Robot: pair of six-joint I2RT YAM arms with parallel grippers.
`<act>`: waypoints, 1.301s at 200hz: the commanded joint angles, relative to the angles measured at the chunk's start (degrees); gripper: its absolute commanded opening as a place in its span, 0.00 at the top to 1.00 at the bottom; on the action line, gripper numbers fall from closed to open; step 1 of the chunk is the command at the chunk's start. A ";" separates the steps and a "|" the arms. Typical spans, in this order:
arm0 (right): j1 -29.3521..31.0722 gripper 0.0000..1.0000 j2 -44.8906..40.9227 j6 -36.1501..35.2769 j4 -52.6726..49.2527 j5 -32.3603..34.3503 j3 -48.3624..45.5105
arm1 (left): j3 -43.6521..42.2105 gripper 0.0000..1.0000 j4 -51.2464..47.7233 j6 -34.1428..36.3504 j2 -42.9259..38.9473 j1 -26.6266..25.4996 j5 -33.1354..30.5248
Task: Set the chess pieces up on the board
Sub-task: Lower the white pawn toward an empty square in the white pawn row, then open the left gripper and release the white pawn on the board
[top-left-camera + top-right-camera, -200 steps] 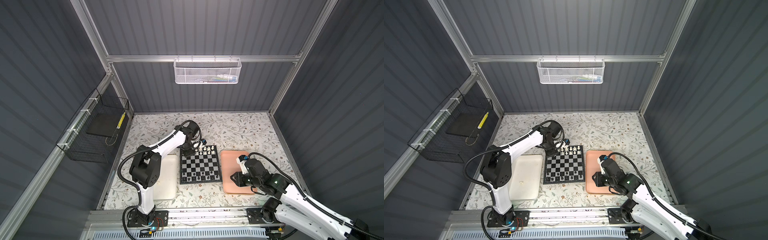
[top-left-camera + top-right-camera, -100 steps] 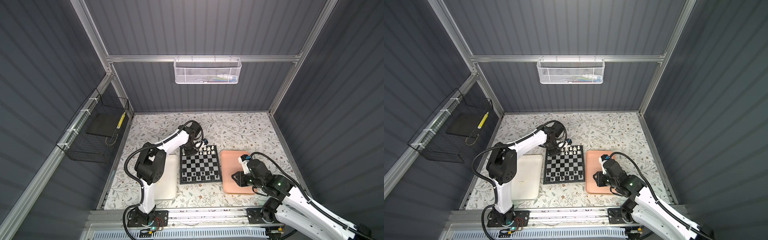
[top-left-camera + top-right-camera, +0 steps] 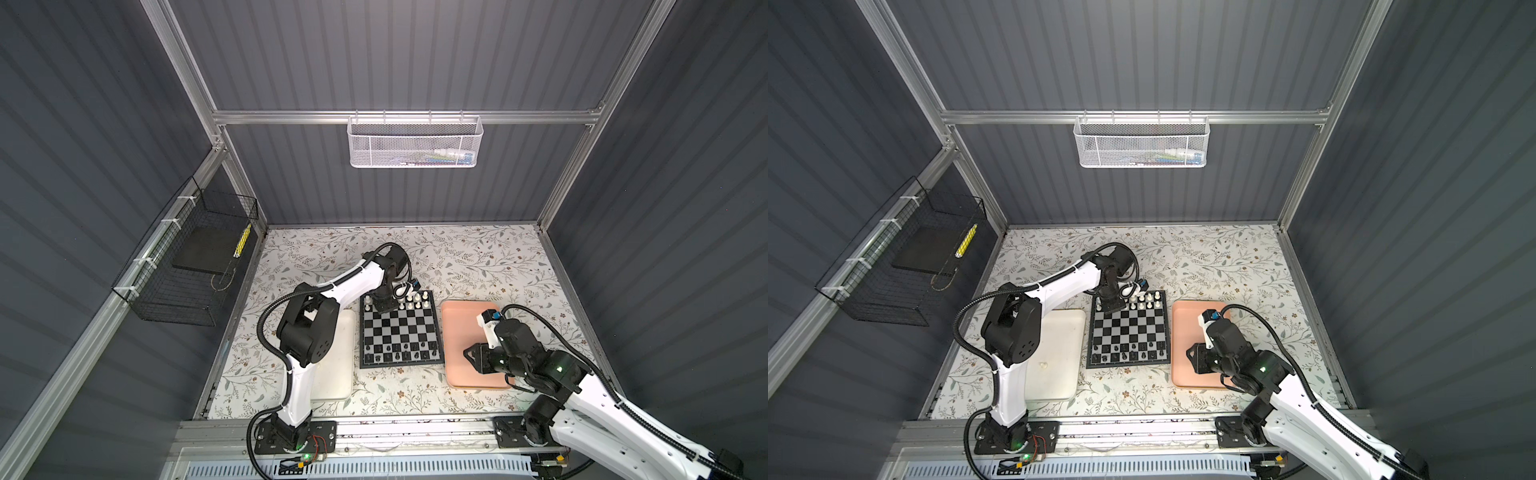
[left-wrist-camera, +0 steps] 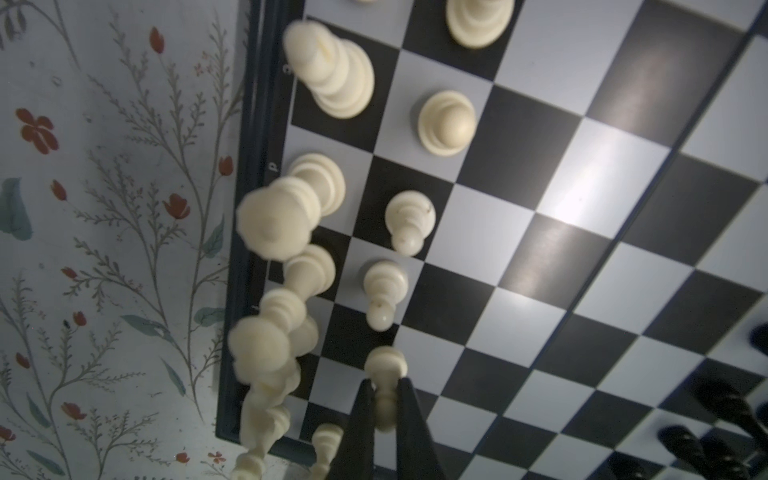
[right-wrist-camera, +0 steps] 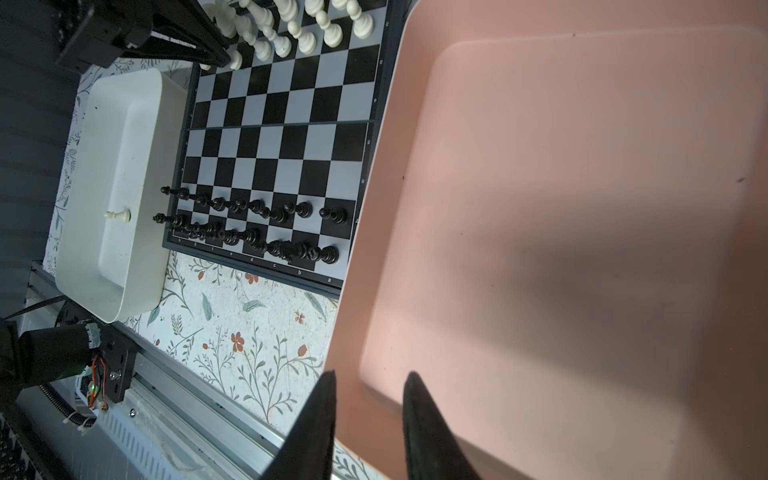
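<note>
The board (image 3: 399, 328) lies at the centre of the tabletop (image 3: 478, 257). At its 11 o'clock corner the left tool (image 4: 385, 382) remains clamped on a cream pawn (image 4: 384, 363), and the arm's elbow (image 3: 307, 328) has swung toward the board. The right tool (image 5: 370, 376), narrowly parted and empty, hovers over the salmon tray (image 5: 582, 208) at 3 o'clock. In both top views the left wrist (image 3: 388, 270) hides that pawn.

- Board (image 3: 399, 328) sits mid-table, with the left tray (image 3: 340, 365) just beside it on one side and the right tray (image 3: 457, 328) just beside it on the other.
- Far pieces (image 3: 415, 299) fill the board's back rows, and near pieces (image 3: 399, 353) fill the front two.
- A lone piece (image 3: 1042, 365) lies in the left tray, toward its near end.
- Left gripper (image 4: 384, 380) is over the board's far-left squares, with a pawn (image 4: 384, 365) between its fingers.
- Right gripper (image 5: 370, 376) hangs over the right tray's near-left corner, with nothing between its fingers.
</note>
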 commanded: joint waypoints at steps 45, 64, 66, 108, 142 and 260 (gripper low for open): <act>0.02 0.69 -0.10 -0.19 -0.84 0.08 -0.31 | 1.22 0.90 0.45 -0.28 1.46 -0.36 -1.83; 0.03 0.69 -0.04 -0.14 -0.74 0.05 -0.36 | 1.40 0.90 0.18 -0.19 1.73 -0.35 -1.63; 0.02 0.69 -0.06 -0.09 -0.75 -0.02 -0.33 | 1.44 0.90 0.18 -0.19 1.73 -0.31 -1.56; 0.02 0.69 -0.42 0.07 -0.76 0.23 -0.41 | 3.14 0.90 -1.25 0.16 2.16 -0.36 -0.52; 0.04 0.68 0.28 -0.08 -0.60 0.14 -0.34 | 3.06 0.89 -1.46 0.25 2.25 -0.36 -0.13; 0.02 0.67 0.64 -0.19 -0.22 0.34 -0.41 | 1.34 0.86 -1.09 0.38 2.53 -0.35 -0.58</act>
